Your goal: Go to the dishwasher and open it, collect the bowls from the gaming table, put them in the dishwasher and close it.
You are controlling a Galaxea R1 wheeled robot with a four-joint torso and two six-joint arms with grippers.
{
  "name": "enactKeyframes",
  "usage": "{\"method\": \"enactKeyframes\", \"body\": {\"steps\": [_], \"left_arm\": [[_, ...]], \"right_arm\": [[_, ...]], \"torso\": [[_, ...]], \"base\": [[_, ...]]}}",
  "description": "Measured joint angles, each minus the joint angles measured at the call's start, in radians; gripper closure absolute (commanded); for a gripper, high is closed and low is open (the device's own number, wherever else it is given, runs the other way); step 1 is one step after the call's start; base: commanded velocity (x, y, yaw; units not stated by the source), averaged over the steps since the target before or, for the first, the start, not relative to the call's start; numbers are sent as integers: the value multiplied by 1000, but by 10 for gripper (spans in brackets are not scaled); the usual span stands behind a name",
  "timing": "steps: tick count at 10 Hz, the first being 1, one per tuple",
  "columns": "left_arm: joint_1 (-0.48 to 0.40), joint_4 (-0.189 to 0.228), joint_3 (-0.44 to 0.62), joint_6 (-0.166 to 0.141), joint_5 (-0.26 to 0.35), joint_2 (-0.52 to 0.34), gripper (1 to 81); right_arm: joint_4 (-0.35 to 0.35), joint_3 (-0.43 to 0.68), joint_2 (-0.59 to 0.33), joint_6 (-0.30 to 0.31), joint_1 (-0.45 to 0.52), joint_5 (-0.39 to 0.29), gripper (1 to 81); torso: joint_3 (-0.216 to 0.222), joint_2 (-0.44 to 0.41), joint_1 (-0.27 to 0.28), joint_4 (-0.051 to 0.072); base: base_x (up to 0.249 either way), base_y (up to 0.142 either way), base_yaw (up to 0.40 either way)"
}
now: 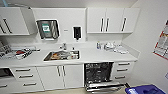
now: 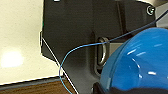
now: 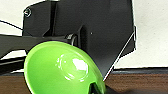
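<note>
The dishwasher [image 1: 98, 72] stands open under the counter, right of the sink. Its steel door [image 1: 105, 86] is folded down and the dark racks show inside. In the left wrist view a bright blue bowl [image 2: 140, 60] hangs tilted above the floor, with my left gripper [image 2: 105, 88] shut on its rim. In the right wrist view a green bowl [image 3: 62, 67] is also tilted in the air, its rim clamped by my right gripper [image 3: 95, 88]. The gaming table is out of view.
A white counter [image 1: 95, 56] runs along the wall, with a sink [image 1: 62, 55] full of items and bottles to the right. White drawers [image 1: 122, 70] are right of the dishwasher. A dark blue object [image 1: 145, 89] sits at the lower right, close to the lowered door.
</note>
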Motion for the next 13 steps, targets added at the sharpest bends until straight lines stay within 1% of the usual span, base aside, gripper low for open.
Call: {"method": "enactKeyframes", "body": {"steps": [3, 4, 5, 7, 8, 10, 13], "left_arm": [[0, 0, 0, 0, 1, 0, 811], [-12, 2, 0, 4, 1, -2, 811], [-11, 2, 0, 2, -6, -4, 811], [22, 0, 1, -8, -1, 2, 811], [6, 2, 1, 3, 5, 1, 811], [-4, 3, 1, 2, 2, -2, 811], [3, 2, 1, 0, -2, 0, 811]], "right_arm": [[0, 0, 0, 0, -1, -2, 811], [0, -1, 0, 0, 17, 2, 811], [0, -1, 0, 0, 23, 11, 811], [-2, -3, 0, 0, -16, -11, 811], [-2, -4, 0, 0, -8, -10, 811], [-1, -5, 0, 0, 16, 7, 811], [-1, -5, 0, 0, 4, 0, 811]], "torso": [[0, 0, 1, 0], [-1, 1, 3, 0], [0, 1, 2, 0], [0, -1, 0, 0], [0, 0, 1, 0], [0, 0, 1, 0], [0, 0, 1, 0]], "base": [[155, 0, 0], [164, 0, 0], [165, 0, 0], [165, 0, 0], [165, 0, 0], [165, 0, 0], [165, 0, 0]]}}
